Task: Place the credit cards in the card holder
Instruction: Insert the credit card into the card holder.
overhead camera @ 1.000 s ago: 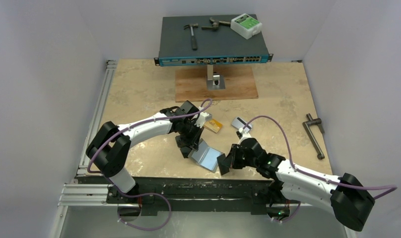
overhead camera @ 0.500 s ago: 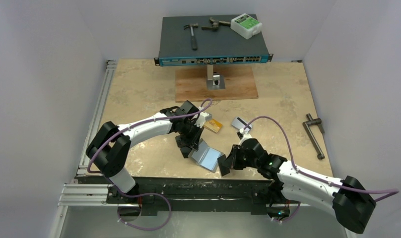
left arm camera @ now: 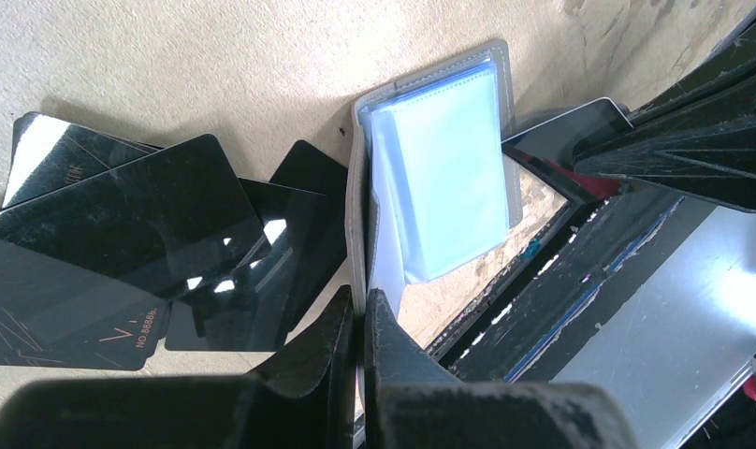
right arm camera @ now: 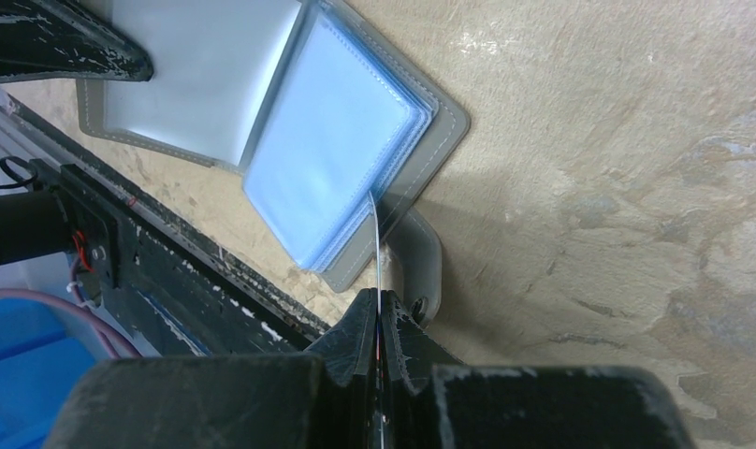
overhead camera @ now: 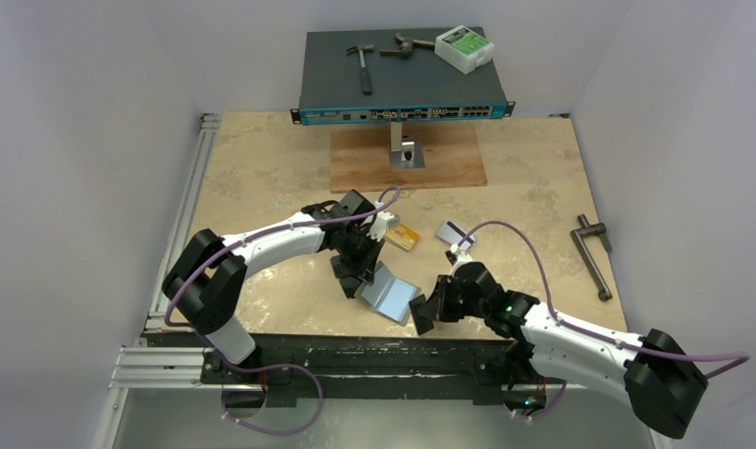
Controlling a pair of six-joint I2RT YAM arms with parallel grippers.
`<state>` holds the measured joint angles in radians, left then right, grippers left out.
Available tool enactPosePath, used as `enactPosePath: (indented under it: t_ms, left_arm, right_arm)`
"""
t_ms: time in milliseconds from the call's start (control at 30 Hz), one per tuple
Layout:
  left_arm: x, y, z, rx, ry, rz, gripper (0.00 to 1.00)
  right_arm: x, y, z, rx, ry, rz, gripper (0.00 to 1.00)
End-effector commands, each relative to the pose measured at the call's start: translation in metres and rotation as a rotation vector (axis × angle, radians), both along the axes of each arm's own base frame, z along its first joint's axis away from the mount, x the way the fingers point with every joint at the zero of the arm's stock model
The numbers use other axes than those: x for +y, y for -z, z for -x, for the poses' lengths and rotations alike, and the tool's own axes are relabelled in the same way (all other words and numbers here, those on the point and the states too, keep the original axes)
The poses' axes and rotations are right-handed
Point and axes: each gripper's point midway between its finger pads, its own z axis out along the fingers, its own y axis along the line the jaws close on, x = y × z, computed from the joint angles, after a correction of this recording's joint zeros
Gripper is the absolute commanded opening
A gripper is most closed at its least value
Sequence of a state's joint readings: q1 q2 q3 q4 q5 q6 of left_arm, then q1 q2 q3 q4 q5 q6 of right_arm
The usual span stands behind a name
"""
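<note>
The grey card holder [overhead camera: 390,296] lies open near the table's front edge, its bluish sleeves [left arm camera: 442,178] up. My left gripper [left arm camera: 360,313] is shut on the edge of its grey cover [left arm camera: 358,234], holding that flap up. My right gripper [right arm camera: 378,316] is shut on a credit card [right arm camera: 378,257] seen edge-on, whose tip touches the sleeves' edge [right arm camera: 356,201] beside the snap strap [right arm camera: 421,262]. Several dark-looking glossy cards [left arm camera: 122,234] lie left of the holder. An orange card [overhead camera: 402,238] and a silver striped card [overhead camera: 452,231] lie farther back.
A network switch [overhead camera: 402,84] at the back carries a hammer [overhead camera: 363,65] and a white box [overhead camera: 464,48]. A wooden board [overhead camera: 407,157] with a metal stand lies before it. A metal tool [overhead camera: 591,254] lies at the right. The black rail [overhead camera: 356,351] runs just below the holder.
My right gripper has edged slightly left toward the holder with the card in it. The left gripper and the holder have stayed put.
</note>
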<state>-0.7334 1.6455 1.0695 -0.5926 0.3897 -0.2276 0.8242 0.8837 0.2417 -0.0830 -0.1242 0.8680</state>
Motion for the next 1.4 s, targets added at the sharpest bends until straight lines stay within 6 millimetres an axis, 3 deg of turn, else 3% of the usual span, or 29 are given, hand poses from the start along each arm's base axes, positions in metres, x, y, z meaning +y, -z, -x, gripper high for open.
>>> enactPosePath:
  t_ms: [0, 500, 867, 1033, 1367]
  left_arm:
    - [-0.007, -0.015, -0.006, -0.021, -0.013, 0.049, 0.00]
    - [-0.008, -0.018, -0.007, -0.019, -0.019, 0.056, 0.00]
    - [-0.013, -0.028, -0.003, 0.022, -0.032, 0.146, 0.41]
    - [-0.011, -0.035, -0.009, 0.068, -0.078, 0.226, 0.46]
    - [-0.018, -0.038, -0.009, 0.123, -0.089, 0.279, 0.47]
  right_arm:
    - [0.008, -0.006, -0.004, -0.022, -0.014, -0.037, 0.00]
    - [0.030, -0.034, -0.023, -0.114, -0.047, -0.108, 0.00]
    - [0.047, -0.049, -0.034, -0.151, -0.087, -0.127, 0.00]
    - [0.057, -0.050, -0.039, -0.152, -0.111, -0.134, 0.00]
    - [0.071, -0.054, -0.050, -0.170, -0.132, -0.142, 0.00]
